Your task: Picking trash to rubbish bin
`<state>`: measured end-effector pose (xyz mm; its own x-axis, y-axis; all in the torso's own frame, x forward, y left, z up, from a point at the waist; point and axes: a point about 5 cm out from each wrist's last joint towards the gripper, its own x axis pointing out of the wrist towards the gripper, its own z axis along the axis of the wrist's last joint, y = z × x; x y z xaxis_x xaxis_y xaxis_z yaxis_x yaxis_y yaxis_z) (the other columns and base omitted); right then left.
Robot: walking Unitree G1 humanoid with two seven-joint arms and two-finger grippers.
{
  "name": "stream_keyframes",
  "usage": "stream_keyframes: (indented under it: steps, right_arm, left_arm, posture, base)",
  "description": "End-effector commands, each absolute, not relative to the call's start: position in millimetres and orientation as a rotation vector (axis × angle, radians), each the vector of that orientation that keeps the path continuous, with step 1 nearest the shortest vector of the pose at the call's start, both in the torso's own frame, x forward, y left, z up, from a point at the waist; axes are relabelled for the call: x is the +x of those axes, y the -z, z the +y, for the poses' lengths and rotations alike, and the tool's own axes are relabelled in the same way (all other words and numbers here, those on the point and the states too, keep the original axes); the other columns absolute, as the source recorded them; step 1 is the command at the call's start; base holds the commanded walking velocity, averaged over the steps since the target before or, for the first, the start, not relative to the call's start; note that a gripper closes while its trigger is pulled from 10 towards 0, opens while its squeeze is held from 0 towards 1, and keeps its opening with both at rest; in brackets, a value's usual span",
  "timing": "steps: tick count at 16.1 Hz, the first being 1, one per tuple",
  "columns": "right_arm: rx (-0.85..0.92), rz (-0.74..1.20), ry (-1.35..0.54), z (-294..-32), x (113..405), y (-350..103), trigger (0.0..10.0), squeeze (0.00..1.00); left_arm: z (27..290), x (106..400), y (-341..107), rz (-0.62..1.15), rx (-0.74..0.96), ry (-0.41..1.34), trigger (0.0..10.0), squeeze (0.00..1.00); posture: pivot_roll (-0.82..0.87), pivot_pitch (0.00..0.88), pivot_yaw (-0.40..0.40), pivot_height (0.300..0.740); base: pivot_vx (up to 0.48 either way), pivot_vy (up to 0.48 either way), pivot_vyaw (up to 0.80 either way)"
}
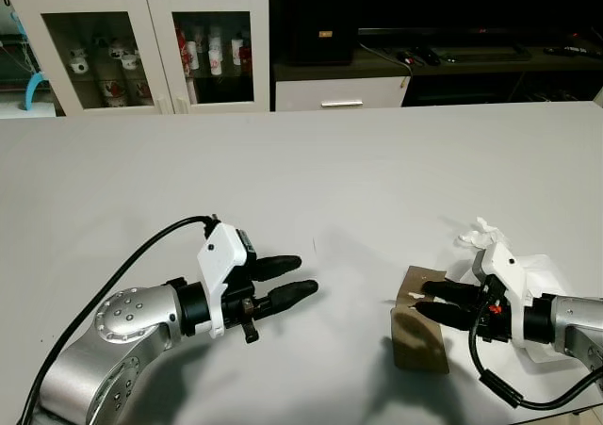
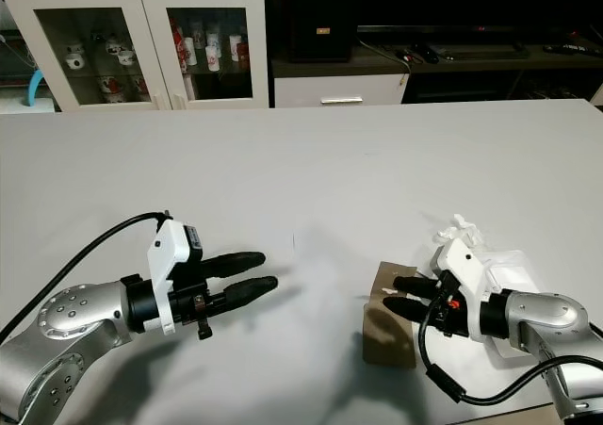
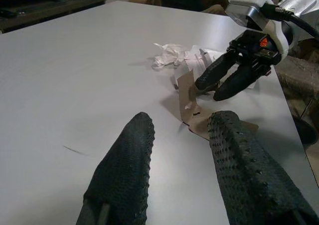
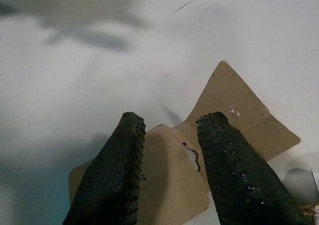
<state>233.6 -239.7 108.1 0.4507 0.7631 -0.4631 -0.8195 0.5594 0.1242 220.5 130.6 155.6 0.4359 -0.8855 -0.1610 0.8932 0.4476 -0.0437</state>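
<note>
while left gripper [image 1: 292,279] hovers, right gripper [image 1: 435,301] (parted) over cardboard [image 1: 419,335]

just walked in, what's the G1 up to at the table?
It is clearing trash off the white table. The right gripper is at a piece of brown cardboard near the table's front edge, fingers open and straddling a raised flap, not yet closed on it. Crumpled white tissue and a white wrapper lie just behind that arm. The left gripper hovers open over bare table to the left, holding nothing. Nothing has been picked up at this moment.
</note>
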Motion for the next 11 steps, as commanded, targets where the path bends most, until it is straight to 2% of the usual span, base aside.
stream_keyframes:
  steps: [1, 11]
  right_arm:
    - [-0.131, 0.501, -1.010, -237.4, 235.6, -110.1, 0.0, 0.00]
    - [-0.111, 0.501, -1.033, -234.8, 234.1, -110.3, 0.0, 0.00]
  left_arm:
    - [130.2, 219.8, -157.3, 0.162, 0.072, 1.113, 10.0, 0.00]
    - [131.1, 219.9, -156.7, 0.164, 0.087, 1.114, 10.0, 0.00]
  posture:
    - [-0.02, 0.000, -0.050, 0.740]
    - [-0.02, 0.000, -0.043, 0.740]
  base:
    - [0.000, 0.000, 0.00]
    - [0.000, 0.000, 0.00]
